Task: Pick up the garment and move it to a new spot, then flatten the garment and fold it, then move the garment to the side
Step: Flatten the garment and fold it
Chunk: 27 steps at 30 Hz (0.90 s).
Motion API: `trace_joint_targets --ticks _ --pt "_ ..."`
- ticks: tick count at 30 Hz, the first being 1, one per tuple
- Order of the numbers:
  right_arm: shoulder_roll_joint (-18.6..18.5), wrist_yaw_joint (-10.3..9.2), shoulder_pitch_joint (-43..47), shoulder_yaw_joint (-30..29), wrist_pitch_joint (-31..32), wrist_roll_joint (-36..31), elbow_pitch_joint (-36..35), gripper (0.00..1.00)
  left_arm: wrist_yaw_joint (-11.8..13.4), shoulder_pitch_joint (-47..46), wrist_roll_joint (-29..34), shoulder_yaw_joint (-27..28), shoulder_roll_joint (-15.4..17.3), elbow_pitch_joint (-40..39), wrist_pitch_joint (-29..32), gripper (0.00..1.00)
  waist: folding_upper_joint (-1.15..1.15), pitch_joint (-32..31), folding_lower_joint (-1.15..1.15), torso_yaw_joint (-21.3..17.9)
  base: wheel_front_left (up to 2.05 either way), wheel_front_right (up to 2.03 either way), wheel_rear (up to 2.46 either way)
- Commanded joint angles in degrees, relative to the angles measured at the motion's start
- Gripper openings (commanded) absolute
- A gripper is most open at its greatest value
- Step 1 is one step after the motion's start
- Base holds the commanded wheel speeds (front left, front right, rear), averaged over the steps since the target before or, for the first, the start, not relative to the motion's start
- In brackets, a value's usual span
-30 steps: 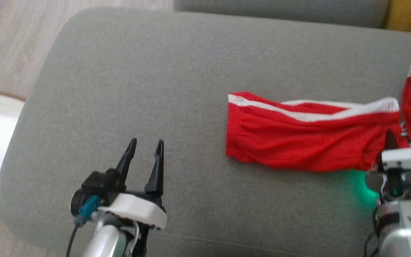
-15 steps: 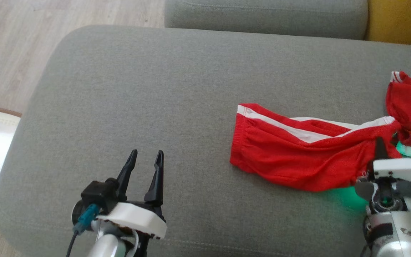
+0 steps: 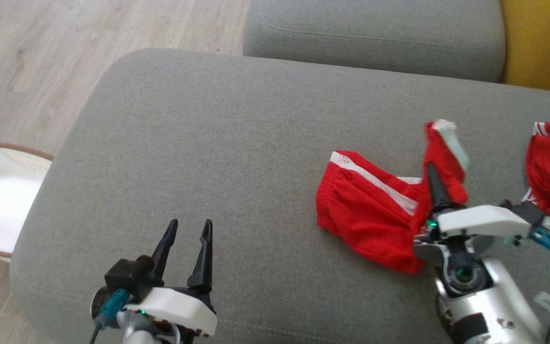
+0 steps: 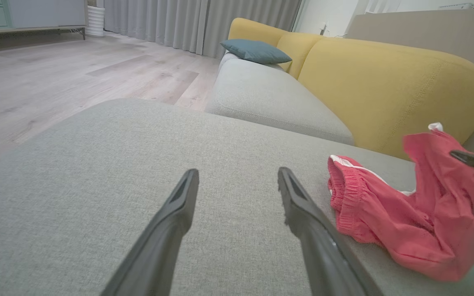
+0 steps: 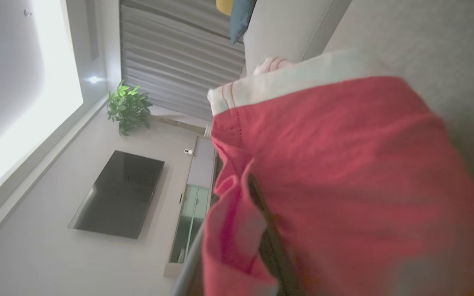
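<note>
Pickup begun: right gripper, clamped on the garment, holds one end raised; left gripper jaws apart; flattening, folding remain.

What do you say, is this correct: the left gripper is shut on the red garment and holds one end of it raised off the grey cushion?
One thing is wrong: it is the right gripper, not the left, that is shut on the red garment and holds one end of it raised off the grey cushion. The head view shows this. The left gripper is open, apart from the cloth.
</note>
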Motion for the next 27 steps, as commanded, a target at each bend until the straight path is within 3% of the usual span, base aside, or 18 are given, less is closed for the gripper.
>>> trace_joint_targets --ticks 1,12,23,24,25,27 --pt "-0.02 0.22 -1.57 3.63 -1.17 1.06 -3.23 0.00 -0.24 -2.05 0.64 1.85 0.09 -1.69 -0.70 1.00 0.00 -0.28 0.00 0.59 0.00 0.00 0.00" --pt "-0.02 0.22 -3.58 15.87 -5.61 3.10 -2.36 0.00 0.13 -1.73 0.20 0.76 0.09 -1.55 -0.70 1.00 0.00 0.26 0.00 3.44 0.00 0.00 0.00" --pt "-0.02 0.22 -9.73 18.51 -9.00 2.08 3.74 0.00 0.90 -2.94 -1.10 -1.43 0.09 -1.83 -0.70 1.00 0.00 3.77 0.00 6.80 0.00 0.00 0.00" --pt "-0.02 0.22 -10.22 18.73 -8.79 1.81 4.87 0.43 0.99 -3.07 -1.21 -1.64 0.09 -1.81 -0.70 1.00 0.00 4.02 0.00 7.04 0.00 0.00 0.00" --pt "-0.03 0.22 -10.70 18.98 -8.66 1.44 6.04 1.00 1.05 -3.20 -1.31 -1.83 0.09 -1.80 -0.70 1.00 0.00 4.22 0.00 7.24 0.00 0.00 0.00" --pt "-0.03 0.22 -11.52 19.88 -8.19 0.52 8.22 1.00 1.20 -3.46 -1.52 -2.13 0.09 -1.78 -0.70 1.00 0.00 4.58 0.00 7.55 0.00 0.00 0.00"
